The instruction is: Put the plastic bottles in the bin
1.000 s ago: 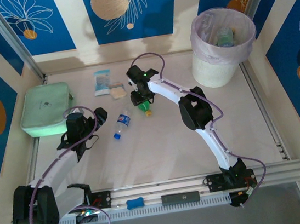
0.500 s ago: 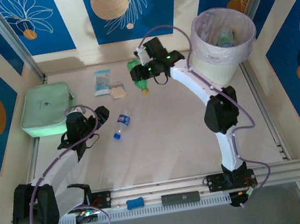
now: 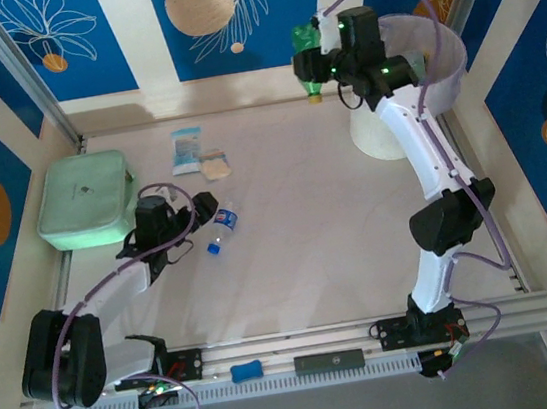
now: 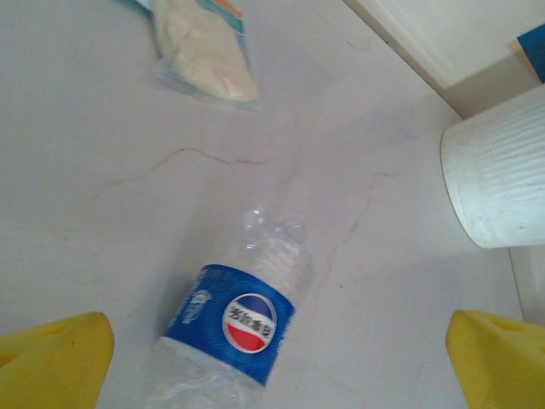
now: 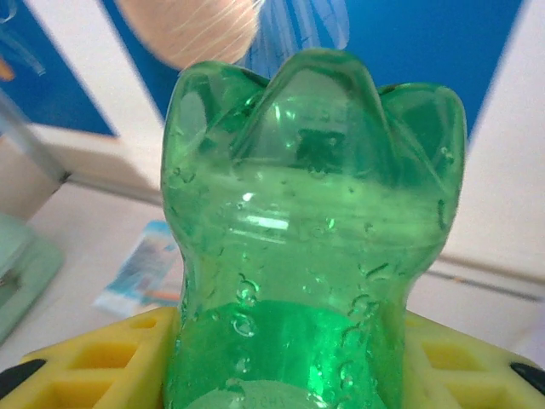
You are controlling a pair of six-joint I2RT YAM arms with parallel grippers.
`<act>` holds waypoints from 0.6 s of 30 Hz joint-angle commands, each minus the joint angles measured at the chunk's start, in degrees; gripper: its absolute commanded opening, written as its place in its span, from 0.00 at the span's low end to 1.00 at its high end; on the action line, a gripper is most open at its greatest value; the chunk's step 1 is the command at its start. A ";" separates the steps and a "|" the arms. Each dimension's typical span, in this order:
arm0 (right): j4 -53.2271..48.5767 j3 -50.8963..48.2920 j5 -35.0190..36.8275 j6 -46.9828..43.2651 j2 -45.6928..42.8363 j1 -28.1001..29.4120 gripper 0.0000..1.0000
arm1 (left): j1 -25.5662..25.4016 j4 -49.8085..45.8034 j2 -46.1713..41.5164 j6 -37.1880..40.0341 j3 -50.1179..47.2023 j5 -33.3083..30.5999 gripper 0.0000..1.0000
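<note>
Green bottle (image 3: 307, 47) clamped in right tool (image 3: 323, 63), arm stretched up beside bin (image 3: 378, 136).

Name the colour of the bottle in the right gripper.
The bottle is translucent green, best seen in the right wrist view.

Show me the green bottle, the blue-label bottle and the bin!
green bottle (image 5: 311, 256): right wrist view, its bumpy body.
blue-label bottle (image 4: 241, 324): left wrist view, its label.
bin (image 3: 370, 136): top external view, its white lower wall.

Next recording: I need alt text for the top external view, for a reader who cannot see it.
The right gripper holds a green bottle raised just left of the bin. The left gripper, open, sits beside a clear blue-labelled bottle lying on the table.
</note>
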 commanded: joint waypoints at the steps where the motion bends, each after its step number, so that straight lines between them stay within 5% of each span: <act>1: 2.23 3.15 8.10 -4.67 -1.00 -1.85 0.42 | -2.21 -2.84 1.06 4.30 3.86 0.39 1.00; 15: -8.11 30.79 16.74 -8.99 18.39 -11.82 0.43 | -6.78 -8.23 2.54 7.60 7.55 -2.36 1.00; 18: -9.87 30.36 15.47 -7.90 19.74 -13.45 0.43 | -7.02 -8.42 2.81 7.77 7.94 -2.55 1.00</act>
